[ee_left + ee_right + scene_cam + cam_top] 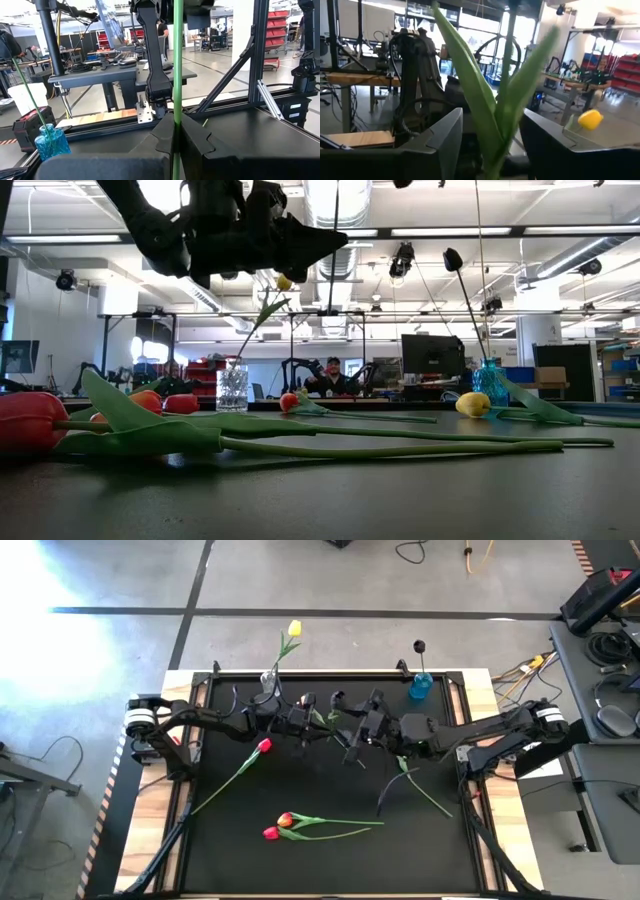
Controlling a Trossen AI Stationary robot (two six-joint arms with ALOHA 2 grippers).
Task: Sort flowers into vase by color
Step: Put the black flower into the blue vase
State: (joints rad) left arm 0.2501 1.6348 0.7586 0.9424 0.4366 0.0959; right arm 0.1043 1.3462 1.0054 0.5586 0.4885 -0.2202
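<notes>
My left gripper (303, 723) is shut on a flower's thin green stem (177, 75), above the far middle of the table. My right gripper (348, 740) faces it, open. Its fingers stand on either side of that flower's long green leaves (485, 125); whether they touch I cannot tell. The flower's head is out of view. A clear vase (268, 680) at the far edge holds a yellow tulip (294, 629). A blue vase (420, 688) holds a dark tulip (420, 645). A red tulip (263, 746) lies flat on the black table. My left gripper pinches the flower's bare stem (176, 117) between its two fingers. The fingers come level from the table's left and lie across the stem. The stem stands upright and runs up out of the left wrist view; its lower part runs between the fingers and out of the bottom of the view.
An orange tulip and a red tulip (278, 827) lie side by side near the front edge. Another flower (405, 780) lies below my right arm. A yellow tulip head (473, 404) rests on the table beside the blue vase. A black frame rail (330, 673) runs along the far edge.
</notes>
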